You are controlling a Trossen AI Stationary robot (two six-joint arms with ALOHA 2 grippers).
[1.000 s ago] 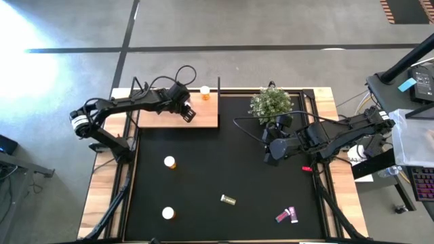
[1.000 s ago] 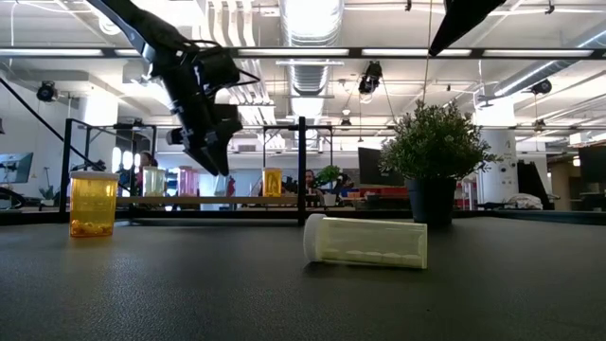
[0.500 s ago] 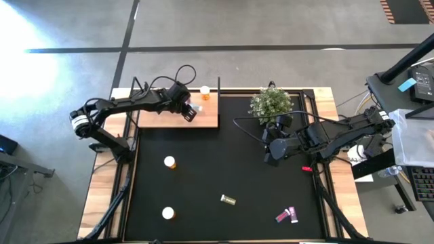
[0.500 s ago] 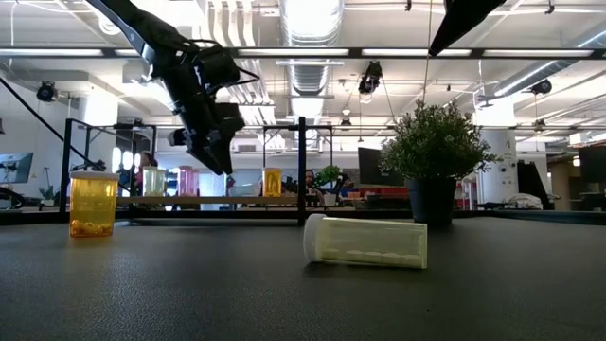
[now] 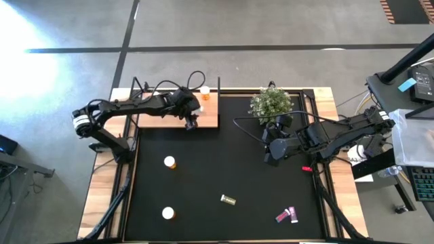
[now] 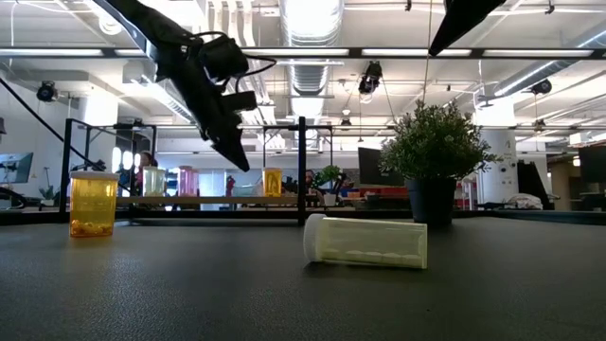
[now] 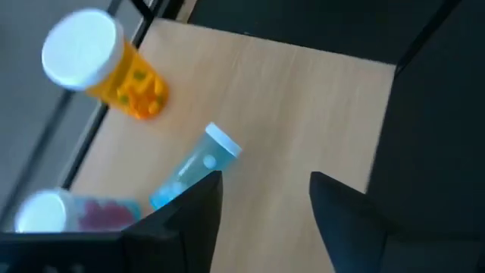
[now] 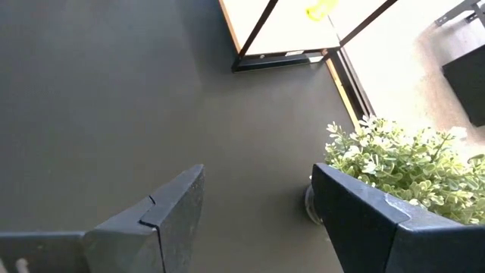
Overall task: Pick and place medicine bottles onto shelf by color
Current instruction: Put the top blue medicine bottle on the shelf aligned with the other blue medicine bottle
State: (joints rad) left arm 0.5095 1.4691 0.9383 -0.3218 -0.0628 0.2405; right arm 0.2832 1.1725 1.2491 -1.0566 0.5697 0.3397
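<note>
Release step, judging by the layout: left claw (image 5: pixel 192 120) hangs over the flat light-wood shelf with thin black posts (image 5: pixel 163 119) at the table's far left, fingers spread, pinching nothing. A teal white-capped medicine bottle (image 7: pixel 194 167) lies on its side on the board, beside an upright orange pill-filled bottle (image 7: pixel 102 64) and a pink-filled one (image 7: pixel 72 214). Next probably calls for fetching the orange bottle (image 5: pixel 169 162) on the black mat. Right claw (image 5: pixel 270 155) waits spread near the green plant (image 5: pixel 270 103).

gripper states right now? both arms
Left gripper: open, empty, over the shelf beside a blue bottle.
Right gripper: open, empty, beside the plant.
</note>
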